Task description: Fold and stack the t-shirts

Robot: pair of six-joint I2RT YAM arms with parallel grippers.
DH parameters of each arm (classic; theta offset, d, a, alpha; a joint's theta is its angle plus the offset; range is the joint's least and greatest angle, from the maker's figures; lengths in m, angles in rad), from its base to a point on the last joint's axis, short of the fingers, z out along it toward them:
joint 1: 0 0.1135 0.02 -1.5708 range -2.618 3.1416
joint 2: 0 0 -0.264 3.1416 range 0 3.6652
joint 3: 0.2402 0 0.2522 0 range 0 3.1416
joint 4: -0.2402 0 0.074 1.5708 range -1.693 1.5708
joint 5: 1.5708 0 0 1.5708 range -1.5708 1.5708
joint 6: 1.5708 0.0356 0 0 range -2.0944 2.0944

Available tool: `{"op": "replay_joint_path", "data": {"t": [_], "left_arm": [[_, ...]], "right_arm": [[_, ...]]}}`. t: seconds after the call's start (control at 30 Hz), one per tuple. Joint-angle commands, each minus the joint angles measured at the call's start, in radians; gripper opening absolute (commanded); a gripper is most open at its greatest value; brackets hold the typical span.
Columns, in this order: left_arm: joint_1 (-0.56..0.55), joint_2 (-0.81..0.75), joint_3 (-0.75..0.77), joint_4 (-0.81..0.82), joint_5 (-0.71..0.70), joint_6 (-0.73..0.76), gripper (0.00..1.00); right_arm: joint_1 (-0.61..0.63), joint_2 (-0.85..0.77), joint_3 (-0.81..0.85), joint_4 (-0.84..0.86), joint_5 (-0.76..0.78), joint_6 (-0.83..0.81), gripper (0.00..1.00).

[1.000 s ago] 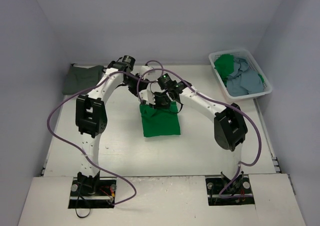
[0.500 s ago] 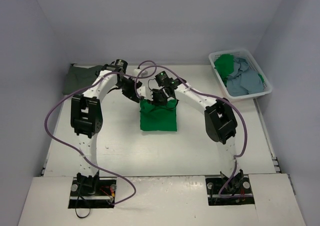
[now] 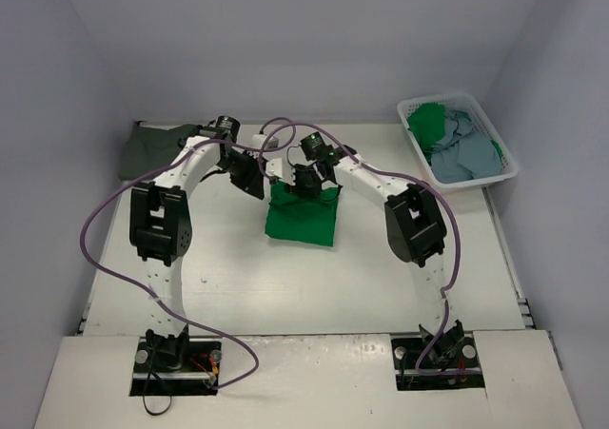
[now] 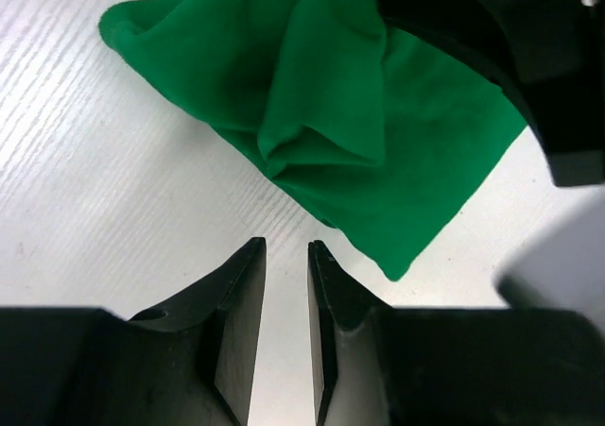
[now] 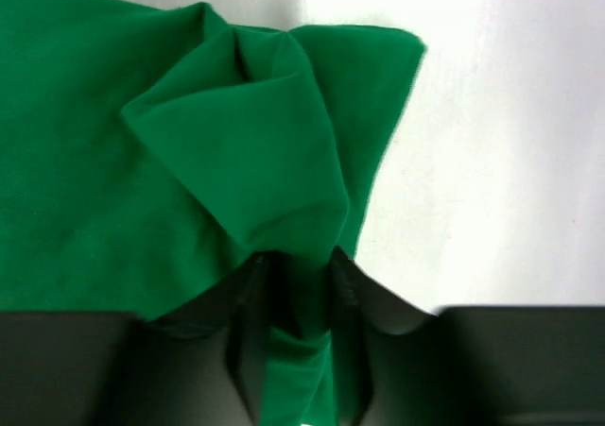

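Two robot arms meet over a bright green t-shirt (image 3: 303,222) lying roughly folded at the centre of a white surface (image 3: 285,286), seen from above. The shirt forms a rough rectangle, its upper edge bunched where the arms converge.

The right hand (image 5: 298,267) is opening around that upper edge. In its wrist view a ridge of green cloth runs down between the two dark fingers, and the fabric puckers up toward them in a peaked fold. The rest of the shirt spreads flat to the left of that frame, with bare surface to the right.

The left hand (image 4: 285,251) holds nothing. Its fingers stand close together with only a narrow slit between them, above bare surface just short of the shirt's near edge. The green cloth fills the upper middle of that wrist view, creased into several soft folds, and a dark part of the other arm shows in the upper right corner.

A dark grey-olive t-shirt (image 3: 152,150) lies flat at the upper left of the overhead frame, against the back wall and well apart from the green one. At the upper right, a white plastic basket (image 3: 440,97) holds a crumpled light blue t-shirt (image 3: 466,153) and some green cloth (image 3: 426,125) heaped beside it.
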Motion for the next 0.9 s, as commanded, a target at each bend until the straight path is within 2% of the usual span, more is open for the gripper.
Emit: {"op": "replay_joint_path", "data": {"t": [0.0, 0.17, 0.37, 0.43, 0.53, 0.57, 0.6, 0.63, 0.87], "left_arm": [[-0.005, -0.153, 0.021, -0.023, 0.066, 0.053, 0.20], [-0.017, -0.192, -0.002, -0.023, 0.092, 0.059, 0.20], [-0.075, -0.204, -0.019, -0.023, 0.108, 0.062, 0.20], [-0.093, -0.198, -0.019, -0.023, 0.108, 0.062, 0.20], [-0.126, -0.181, -0.014, -0.015, 0.117, 0.059, 0.20], [-0.139, -0.173, -0.012, -0.013, 0.124, 0.055, 0.20], [-0.146, -0.157, -0.011, -0.010, 0.130, 0.055, 0.19], [-0.150, -0.150, -0.011, -0.003, 0.135, 0.052, 0.18], [-0.167, -0.120, -0.023, 0.066, 0.144, 0.013, 0.13]], "right_arm": [[-0.024, -0.010, 0.022, 0.073, 0.061, 0.066, 0.27], [-0.030, -0.026, 0.012, 0.125, 0.108, 0.134, 0.37], [-0.030, -0.050, -0.028, 0.210, 0.177, 0.193, 0.37], [-0.029, -0.049, -0.029, 0.243, 0.255, 0.224, 0.37], [-0.029, -0.055, -0.038, 0.316, 0.357, 0.269, 0.29], [-0.029, -0.061, -0.046, 0.321, 0.377, 0.272, 0.17], [-0.029, -0.067, -0.049, 0.323, 0.389, 0.278, 0.11], [-0.029, -0.087, -0.063, 0.324, 0.392, 0.287, 0.00], [-0.048, -0.179, -0.126, 0.330, 0.386, 0.362, 0.00]]}}
